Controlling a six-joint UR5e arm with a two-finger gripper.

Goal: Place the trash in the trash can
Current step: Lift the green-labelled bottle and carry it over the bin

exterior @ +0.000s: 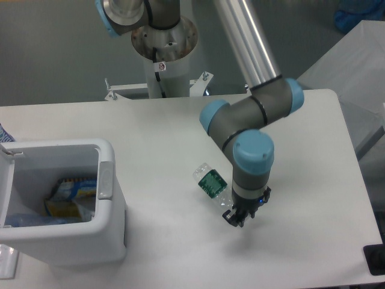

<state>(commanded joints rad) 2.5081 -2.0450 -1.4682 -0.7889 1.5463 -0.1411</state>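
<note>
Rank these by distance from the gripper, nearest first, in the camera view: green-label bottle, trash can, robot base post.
1. Green-label bottle, right at the gripper, on its left.
2. Trash can, far left on the table.
3. Robot base post, behind the table's back edge.

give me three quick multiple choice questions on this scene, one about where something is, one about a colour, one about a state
1. Where is the trash can?
A. near left of the table
B. far right corner
C. under the arm

2. What colour is the label on the bottle by the gripper?
A. red
B. green
C. yellow

3. How is the bottle positioned?
A. inside the can
B. standing upright on its base
C. tilted, one end at the gripper

Answers:
1. A, the white bin stands at the table's near left.
2. B, the band on the bottle is green.
3. C, it slants up and left from the gripper.
</note>
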